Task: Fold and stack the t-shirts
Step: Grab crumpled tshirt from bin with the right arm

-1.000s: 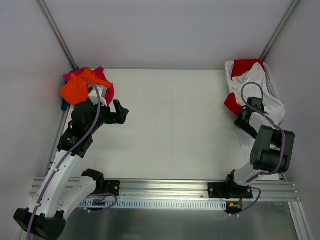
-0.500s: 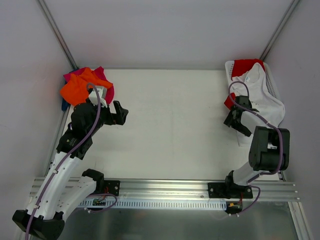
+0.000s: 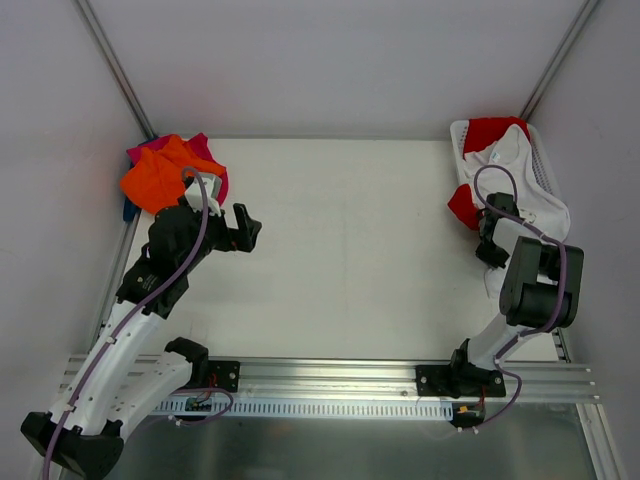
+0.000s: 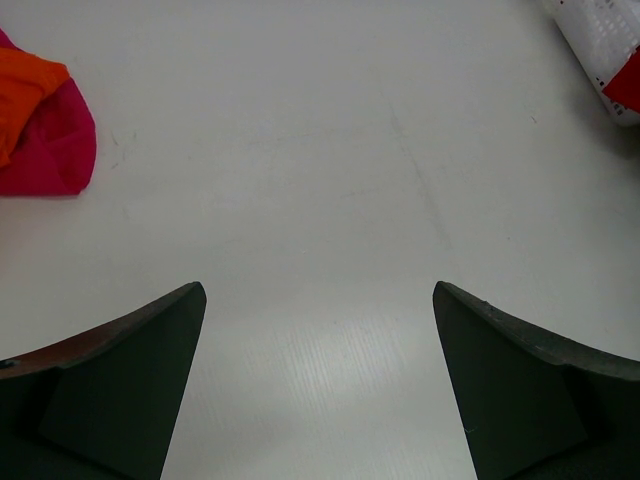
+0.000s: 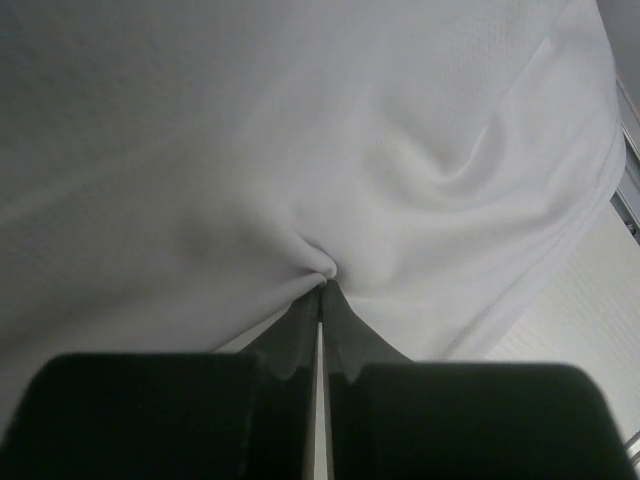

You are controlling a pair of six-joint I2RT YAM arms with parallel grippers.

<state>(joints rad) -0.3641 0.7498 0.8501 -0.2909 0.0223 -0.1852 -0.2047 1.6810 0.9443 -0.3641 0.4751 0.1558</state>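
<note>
Orange t-shirt (image 3: 155,180) on magenta t-shirt (image 3: 214,172) look stacked far left of the mesh basket (image 3: 459,135); red t-shirt (image 3: 490,130) remains there, right gripper (image 5: 322,295) pinching the white t-shirt (image 5: 300,150), left gripper (image 4: 318,300) spread, empty.

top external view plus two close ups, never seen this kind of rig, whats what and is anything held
Two robot arms are bolted to a white table. The overhead picture looks down from behind them; the other two come from cameras on each wrist. The left gripper hangs open over bare table, holding nothing. The right gripper is shut on a pinch of the white t-shirt, which drapes from a white mesh basket alongside a red shirt. An orange shirt lies on a magenta shirt in the far left corner.
</note>
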